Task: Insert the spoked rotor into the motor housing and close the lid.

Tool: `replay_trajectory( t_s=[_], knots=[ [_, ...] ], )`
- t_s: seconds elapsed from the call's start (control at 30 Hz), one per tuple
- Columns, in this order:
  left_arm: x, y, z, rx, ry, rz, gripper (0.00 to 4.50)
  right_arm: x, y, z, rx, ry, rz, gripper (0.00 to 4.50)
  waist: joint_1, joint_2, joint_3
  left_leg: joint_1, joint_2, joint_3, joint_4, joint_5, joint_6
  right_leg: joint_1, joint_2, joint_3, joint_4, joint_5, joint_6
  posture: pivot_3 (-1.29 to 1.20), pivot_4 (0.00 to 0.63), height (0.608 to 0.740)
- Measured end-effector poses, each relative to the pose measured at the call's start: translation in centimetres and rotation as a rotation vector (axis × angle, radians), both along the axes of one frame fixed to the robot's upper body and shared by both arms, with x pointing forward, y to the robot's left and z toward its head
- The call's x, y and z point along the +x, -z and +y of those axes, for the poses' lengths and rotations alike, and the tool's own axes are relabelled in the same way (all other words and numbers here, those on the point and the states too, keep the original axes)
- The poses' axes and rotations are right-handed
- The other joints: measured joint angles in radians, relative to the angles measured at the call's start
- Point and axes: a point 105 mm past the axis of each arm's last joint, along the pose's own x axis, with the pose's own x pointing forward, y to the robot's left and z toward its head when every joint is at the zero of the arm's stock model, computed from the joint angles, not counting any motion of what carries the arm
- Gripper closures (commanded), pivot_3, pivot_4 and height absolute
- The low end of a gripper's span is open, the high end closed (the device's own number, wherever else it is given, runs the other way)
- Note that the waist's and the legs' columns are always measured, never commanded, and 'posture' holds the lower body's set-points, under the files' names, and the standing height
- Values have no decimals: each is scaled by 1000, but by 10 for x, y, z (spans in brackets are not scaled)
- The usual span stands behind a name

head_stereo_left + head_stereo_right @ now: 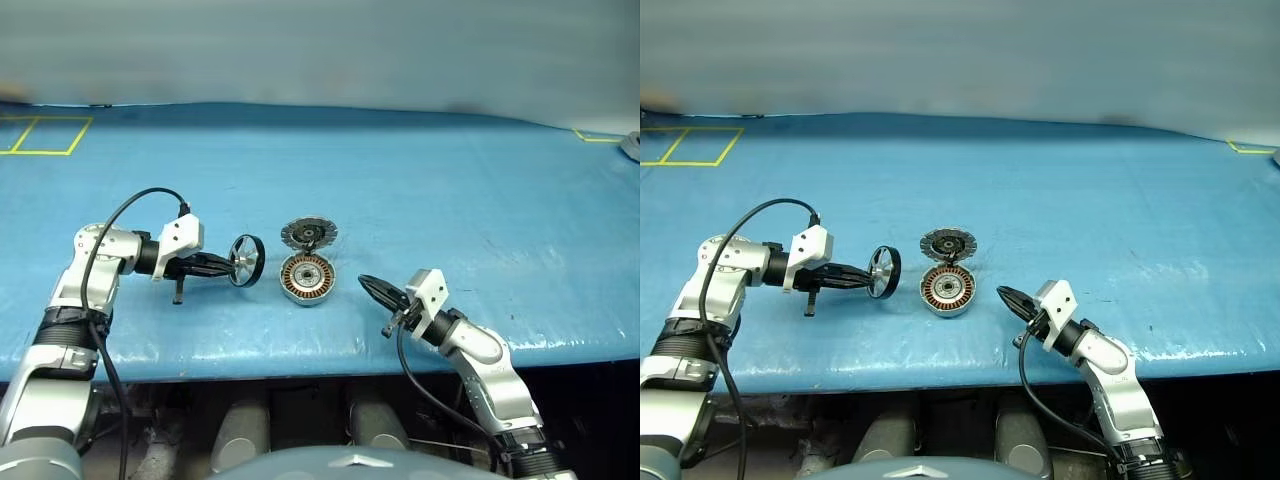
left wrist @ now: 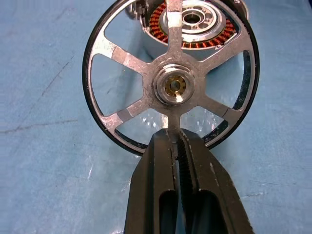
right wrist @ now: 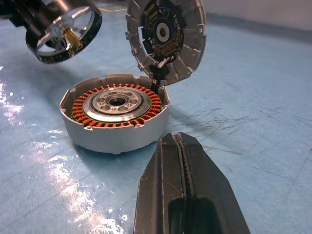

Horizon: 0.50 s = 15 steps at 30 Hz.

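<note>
The left gripper is pinching the spoked rotor by one of its spokes — holding it on edge just beside the motor housing, ready for seating. The lid is standing open behind the housing — leaving the windings exposed. The right gripper is waiting, fingers together and empty, near the housing's other side.

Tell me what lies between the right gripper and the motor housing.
Nothing: only bare blue table separates the right gripper from the motor housing, as the left eye view and right wrist view show.
</note>
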Motion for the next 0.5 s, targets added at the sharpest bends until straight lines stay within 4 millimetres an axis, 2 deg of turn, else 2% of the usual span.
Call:
replay_trajectory(
  t_s=[0.17,0.5],
  knots=[
    [-6,-3,-16,42,113,23,4456,-6,8,8,6,-72,30,4500,0,0,0,0,0,0,-2,0,0,-1,0,0,0,0,-1,0,150,740],
    [2,-16,-44,114,278,-8,4456,-12,11,16,4,-126,21,4500,0,0,0,0,0,0,-1,0,0,-1,1,0,0,0,-1,0,150,740]
  ],
)
